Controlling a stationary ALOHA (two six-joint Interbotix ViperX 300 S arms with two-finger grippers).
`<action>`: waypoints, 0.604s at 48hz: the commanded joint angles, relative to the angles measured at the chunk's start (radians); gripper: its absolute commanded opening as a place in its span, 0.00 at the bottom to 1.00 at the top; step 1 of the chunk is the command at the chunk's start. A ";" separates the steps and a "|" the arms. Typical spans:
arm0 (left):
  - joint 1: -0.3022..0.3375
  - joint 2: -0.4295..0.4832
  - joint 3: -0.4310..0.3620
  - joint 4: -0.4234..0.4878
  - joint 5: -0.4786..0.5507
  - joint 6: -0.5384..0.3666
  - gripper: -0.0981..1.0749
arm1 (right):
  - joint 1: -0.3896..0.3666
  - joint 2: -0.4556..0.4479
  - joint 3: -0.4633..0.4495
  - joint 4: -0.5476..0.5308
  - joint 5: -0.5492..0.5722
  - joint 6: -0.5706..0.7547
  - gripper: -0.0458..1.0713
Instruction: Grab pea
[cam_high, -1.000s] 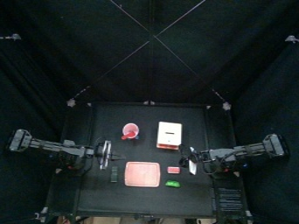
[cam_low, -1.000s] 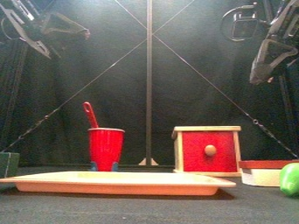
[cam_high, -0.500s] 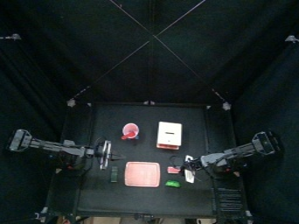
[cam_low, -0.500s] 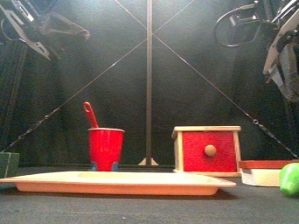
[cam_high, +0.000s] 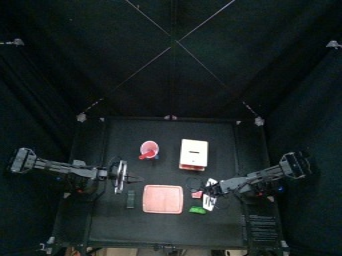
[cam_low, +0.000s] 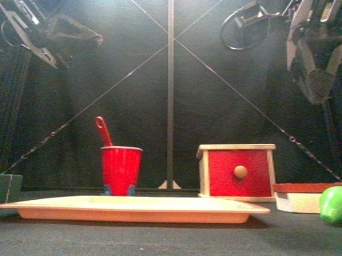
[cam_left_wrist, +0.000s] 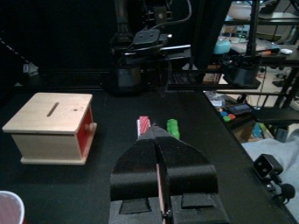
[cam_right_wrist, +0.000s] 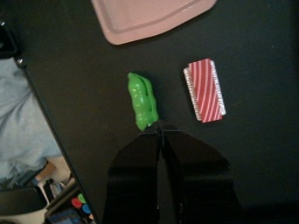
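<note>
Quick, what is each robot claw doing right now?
Left gripper: shut, holding nothing.
Right gripper: shut, empty, just above the pea.

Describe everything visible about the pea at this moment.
The pea is a small, bright green oblong piece with a bumpy, pod-like outline and a smooth, plastic-looking surface. It lies flat on the black table, untouched, near the front edge on the right side. The red striped block lies beside it with a gap between, and the pink tray sits a little farther off. The right gripper hangs just above it, its jaws together, not yet touching it. The front view shows only its rounded end at the picture's right edge.
</note>
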 joint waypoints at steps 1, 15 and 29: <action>-0.003 0.000 -0.011 -0.003 -0.011 0.000 0.06 | 0.067 -0.012 0.009 -0.064 -0.031 0.031 0.14; -0.002 0.000 -0.011 -0.003 -0.012 0.003 0.06 | 0.109 -0.014 0.110 -0.095 -0.256 0.077 0.25; -0.002 0.000 -0.006 -0.005 -0.012 0.003 0.06 | 0.112 0.017 0.152 -0.103 -0.371 0.081 0.60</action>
